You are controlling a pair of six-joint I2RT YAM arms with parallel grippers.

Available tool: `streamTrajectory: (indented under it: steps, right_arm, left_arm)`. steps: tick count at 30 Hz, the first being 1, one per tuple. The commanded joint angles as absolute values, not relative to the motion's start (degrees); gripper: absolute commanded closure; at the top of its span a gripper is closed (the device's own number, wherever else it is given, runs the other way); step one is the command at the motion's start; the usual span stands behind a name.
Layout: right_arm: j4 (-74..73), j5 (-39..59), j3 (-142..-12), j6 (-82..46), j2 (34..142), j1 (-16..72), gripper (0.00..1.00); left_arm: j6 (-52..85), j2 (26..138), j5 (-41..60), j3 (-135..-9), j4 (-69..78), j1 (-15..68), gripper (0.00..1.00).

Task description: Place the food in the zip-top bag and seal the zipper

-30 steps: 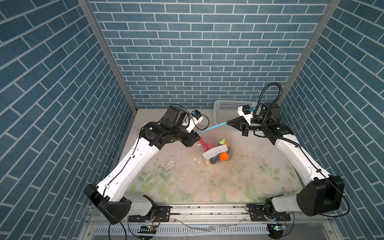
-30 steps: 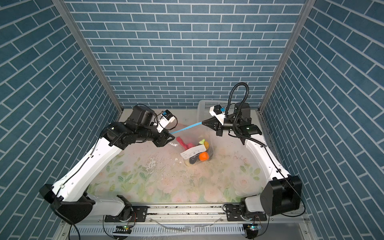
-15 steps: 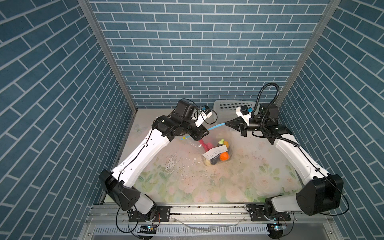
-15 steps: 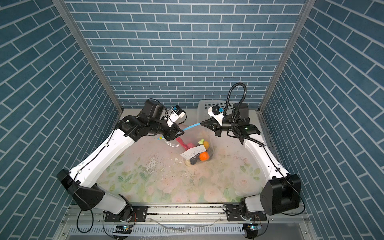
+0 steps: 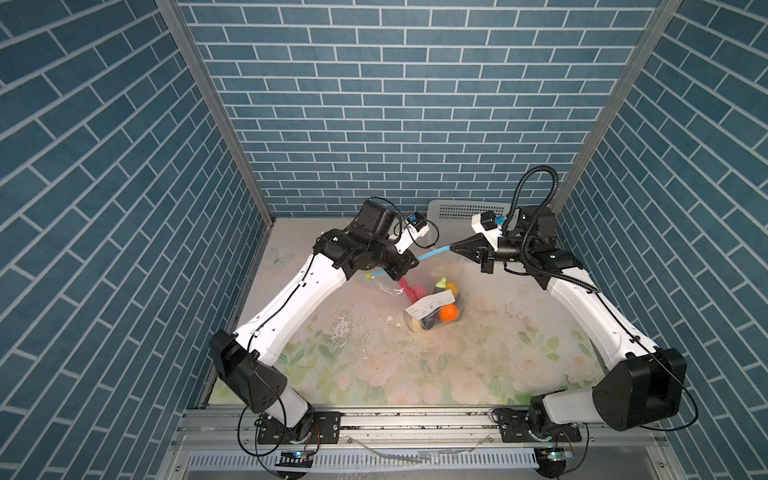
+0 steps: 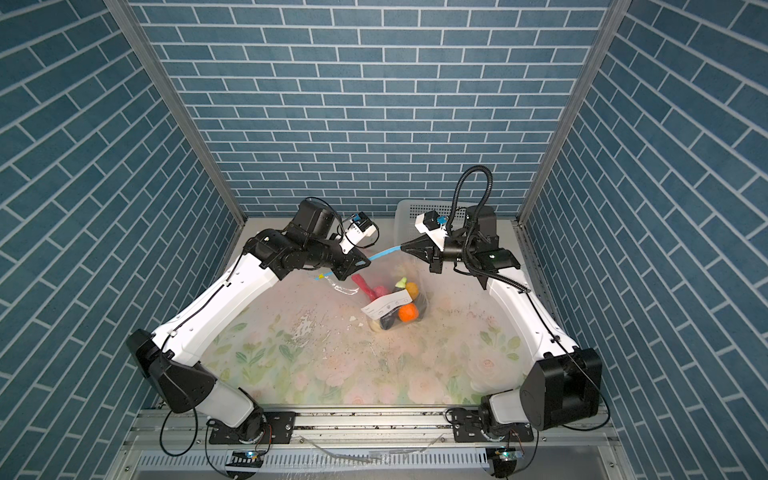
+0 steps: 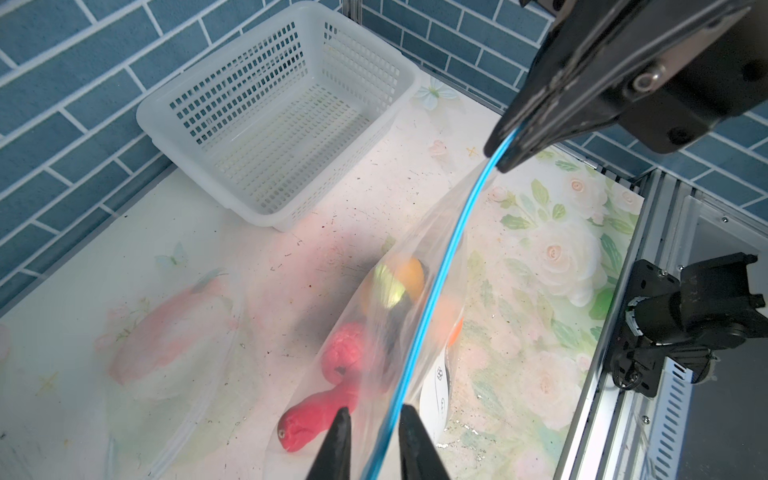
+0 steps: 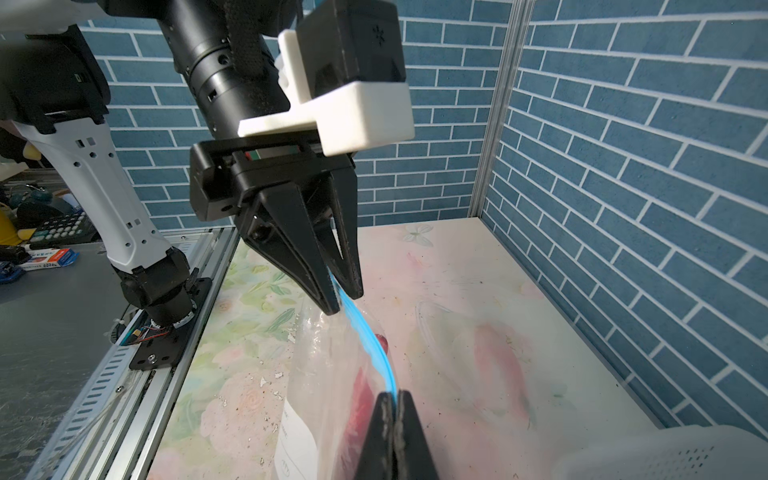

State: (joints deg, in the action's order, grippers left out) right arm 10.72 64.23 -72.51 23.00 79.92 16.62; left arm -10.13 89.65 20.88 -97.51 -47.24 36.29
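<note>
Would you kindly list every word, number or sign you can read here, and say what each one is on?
Nothing can be read for certain.
White label on the zip-top bag: dark printed marks, too small or blurred in every view.
Calculator outside the cell: key markings too small.
Small box beside it: coloured print, blurred.

Left tool now further in along the zipper, jaws narrower astride it.

front mat: free | back right: basket | centre: zipper strung between left claw and right claw
</note>
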Motion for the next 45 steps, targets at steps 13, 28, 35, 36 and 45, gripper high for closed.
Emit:
streamTrajectory:
  steps: [13, 28, 35, 36, 45]
  right_arm:
    - [13.8, 63.8, -71.4, 27.1, 77.4, 16.9, 1.00]
    - [26.9, 56.9, -64.3, 27.0, 63.6, 20.1, 1.00]
    - [36.4, 51.2, -62.6, 27.6, 59.0, 23.3, 0.88]
    - [37.8, 50.7, -63.0, 28.0, 58.9, 23.4, 0.85]
    - [52.6, 45.0, -74.9, 35.1, 62.4, 25.8, 0.58]
  left_arm:
    - [-10.7, 89.5, 21.0, -100.1, -48.9, 36.6, 1.00]
    - [-11.0, 85.1, 23.6, -100.3, -52.6, 39.6, 1.00]
    - [-12.3, 83.7, 23.5, -99.1, -53.5, 41.1, 1.00]
    - [-12.5, 83.7, 23.7, -98.8, -53.4, 41.2, 1.00]
    - [-13.8, 83.8, 24.2, -96.9, -53.4, 41.8, 1.00]
